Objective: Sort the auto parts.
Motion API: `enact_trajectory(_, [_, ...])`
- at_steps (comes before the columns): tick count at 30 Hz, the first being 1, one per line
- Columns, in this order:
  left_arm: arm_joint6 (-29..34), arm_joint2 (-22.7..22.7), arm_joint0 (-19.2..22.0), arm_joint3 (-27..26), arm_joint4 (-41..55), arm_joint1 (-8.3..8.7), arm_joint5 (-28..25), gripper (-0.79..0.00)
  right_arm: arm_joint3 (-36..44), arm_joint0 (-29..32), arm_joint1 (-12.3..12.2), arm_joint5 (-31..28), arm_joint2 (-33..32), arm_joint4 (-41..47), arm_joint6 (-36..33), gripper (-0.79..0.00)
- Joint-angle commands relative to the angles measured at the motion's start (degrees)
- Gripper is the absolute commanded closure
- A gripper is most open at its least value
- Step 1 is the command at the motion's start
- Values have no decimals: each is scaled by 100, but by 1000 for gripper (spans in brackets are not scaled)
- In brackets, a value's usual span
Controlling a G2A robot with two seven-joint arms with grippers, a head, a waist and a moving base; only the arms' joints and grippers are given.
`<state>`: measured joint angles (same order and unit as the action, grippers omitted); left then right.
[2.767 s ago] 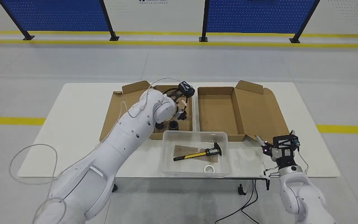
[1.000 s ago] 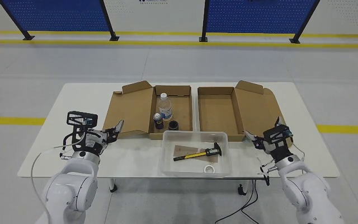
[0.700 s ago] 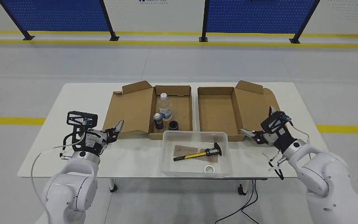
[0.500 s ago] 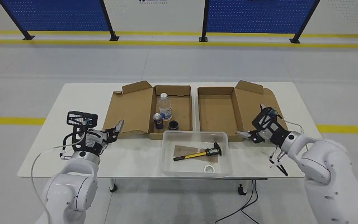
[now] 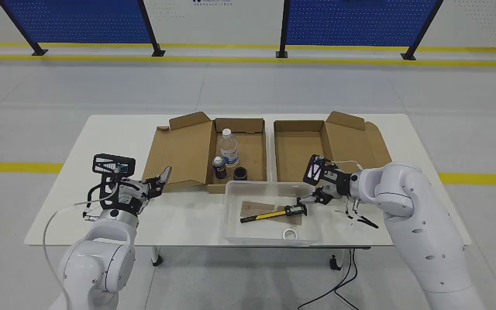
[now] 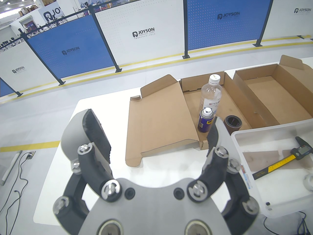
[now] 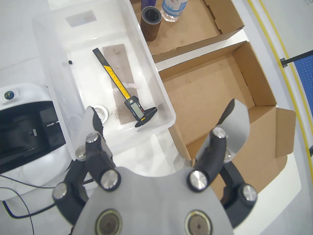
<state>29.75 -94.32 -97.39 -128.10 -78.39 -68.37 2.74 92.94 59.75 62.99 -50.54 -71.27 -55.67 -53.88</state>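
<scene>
On the white table (image 5: pixel 101 151), the sorting looks roughly half done, judging from how things lie. Two open cardboard boxes sit side by side toward the far edge. The left box (image 5: pixel 254 151) already holds three items standing upright, while the right box (image 5: pixel 298 159) has nothing in it. Just on the near side of both, close against their near walls, the clear plastic bin (image 5: pixel 256 230) contains what is left to sort. In the left box, the water bottle (image 5: pixel 227 145) stands farthest back. The blue spray can (image 5: pixel 219 166) is just beside it, and the dark cylinder (image 5: pixel 240 173) is to the can's right. In the bin, a grey sheet (image 5: pixel 252 208) lies flat on the bottom, and the yellow-and-black caliper (image 5: pixel 273 212) lies slantwise across it. A small white ring (image 5: pixel 291 234) rests by the near wall. The right gripper (image 7: pixel 163 110) hangs over the bin's right end, near the caliper's head, with its jaws spread wide and nothing between them. The caliper seems the likely next pick, perhaps bound for the right box. The left gripper (image 6: pixel 154 118) sits above the near left part of the table, left of the left box's folded-out lid, its jaws likewise apart and empty. The tabletop is smooth, plain white. Around it the hall floor is pale grey with yellow lines, and blue and white panels on black posts fence the far side.
</scene>
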Motion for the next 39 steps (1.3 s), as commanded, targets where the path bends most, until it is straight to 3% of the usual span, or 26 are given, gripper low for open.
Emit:
enact_trajectory(1, [0,0,0,0,0,0,0,-785,-203,-196,6,-68,253,-94,81,-785])
enact_trajectory(4, [0,0,0,0,0,0,0,-785,-438,-422,6,-255,493,-172,269,-785])
enact_trajectory(22, [0,0,0,0,0,0,0,-785,-438,-422,6,-255,493,-172,269,-785])
enact_trajectory(29, [0,0,0,0,0,0,0,-785,74,-589,-10,-393,734,-566,500,-785])
enact_trajectory(36, [0,0,0,0,0,0,0,-785,439,-985,-141,-3,1679,-1196,15,-785])
enact_trajectory(39, [0,0,0,0,0,0,0,-785,450,-1168,-239,192,2129,-1074,-180,-785])
